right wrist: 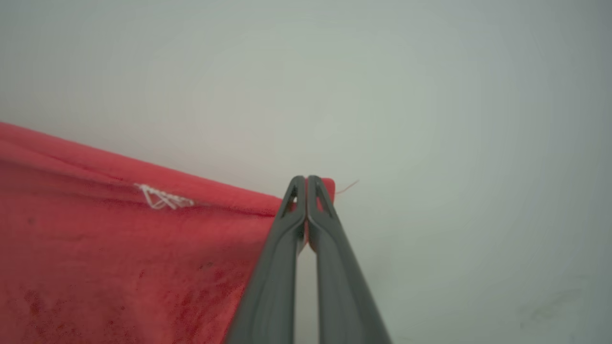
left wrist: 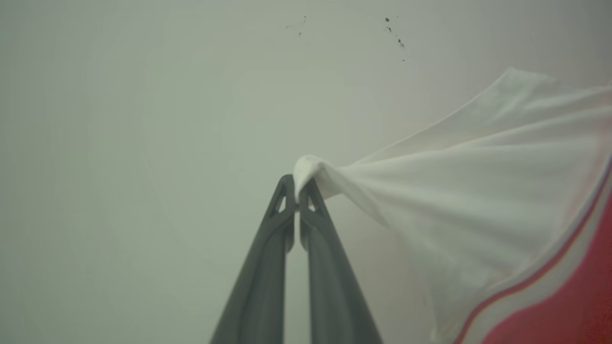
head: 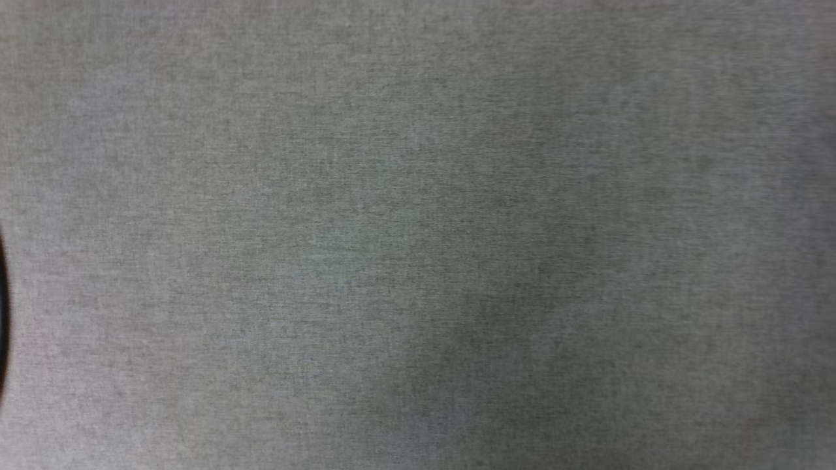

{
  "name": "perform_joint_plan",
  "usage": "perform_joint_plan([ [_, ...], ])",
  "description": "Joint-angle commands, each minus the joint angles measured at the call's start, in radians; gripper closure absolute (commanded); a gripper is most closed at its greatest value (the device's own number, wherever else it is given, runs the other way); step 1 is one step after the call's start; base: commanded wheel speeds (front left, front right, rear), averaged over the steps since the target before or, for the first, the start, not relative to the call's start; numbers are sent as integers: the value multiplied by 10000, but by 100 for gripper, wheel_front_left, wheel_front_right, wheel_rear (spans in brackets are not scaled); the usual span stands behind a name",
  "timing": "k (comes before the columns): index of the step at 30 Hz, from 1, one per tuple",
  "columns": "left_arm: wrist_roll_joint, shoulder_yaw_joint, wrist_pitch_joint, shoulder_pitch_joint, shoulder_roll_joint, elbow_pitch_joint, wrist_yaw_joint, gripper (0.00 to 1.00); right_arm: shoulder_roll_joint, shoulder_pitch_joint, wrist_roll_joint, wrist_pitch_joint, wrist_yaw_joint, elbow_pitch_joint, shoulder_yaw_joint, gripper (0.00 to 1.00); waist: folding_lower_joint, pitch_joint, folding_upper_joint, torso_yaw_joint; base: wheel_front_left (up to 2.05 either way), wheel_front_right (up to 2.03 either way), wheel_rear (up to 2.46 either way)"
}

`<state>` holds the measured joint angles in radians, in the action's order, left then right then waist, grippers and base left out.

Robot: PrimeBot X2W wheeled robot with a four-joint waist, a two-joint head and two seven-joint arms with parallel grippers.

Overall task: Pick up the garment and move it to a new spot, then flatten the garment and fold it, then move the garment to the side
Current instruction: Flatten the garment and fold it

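At the left wrist view's centre, the left pincer clamps the white sleeve tip of a red-and-white jersey T-shirt fanning toward the right edge; the right pincer pinches a red corner. Both bites look shallow: harder stretching could slip the cloth free.

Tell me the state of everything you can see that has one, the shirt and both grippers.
shirt: pinched at two spots, cloth pulled taut from each.
left gripper: jaws shut on the tip of the white sleeve.
right gripper: jaws shut on a red corner of the shirt.
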<state>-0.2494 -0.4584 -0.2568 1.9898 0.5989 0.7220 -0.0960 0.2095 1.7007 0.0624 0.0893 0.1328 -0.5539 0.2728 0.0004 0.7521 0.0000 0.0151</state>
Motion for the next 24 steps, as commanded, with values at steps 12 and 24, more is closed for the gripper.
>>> perform_joint_plan([
  [12,-235,854,-82,-4232,-1086,-1772,206,100,-470,-1834,-370,-1559,-29,-1265,-321,100,-4,-203,0,354,0,0,0],
  [24,-136,1243,-83,-9690,-2047,-3564,24,100,-228,-5768,-2140,-2290,-27,-1670,-1409,100,-4,-2215,0,400,0,0,0],
])
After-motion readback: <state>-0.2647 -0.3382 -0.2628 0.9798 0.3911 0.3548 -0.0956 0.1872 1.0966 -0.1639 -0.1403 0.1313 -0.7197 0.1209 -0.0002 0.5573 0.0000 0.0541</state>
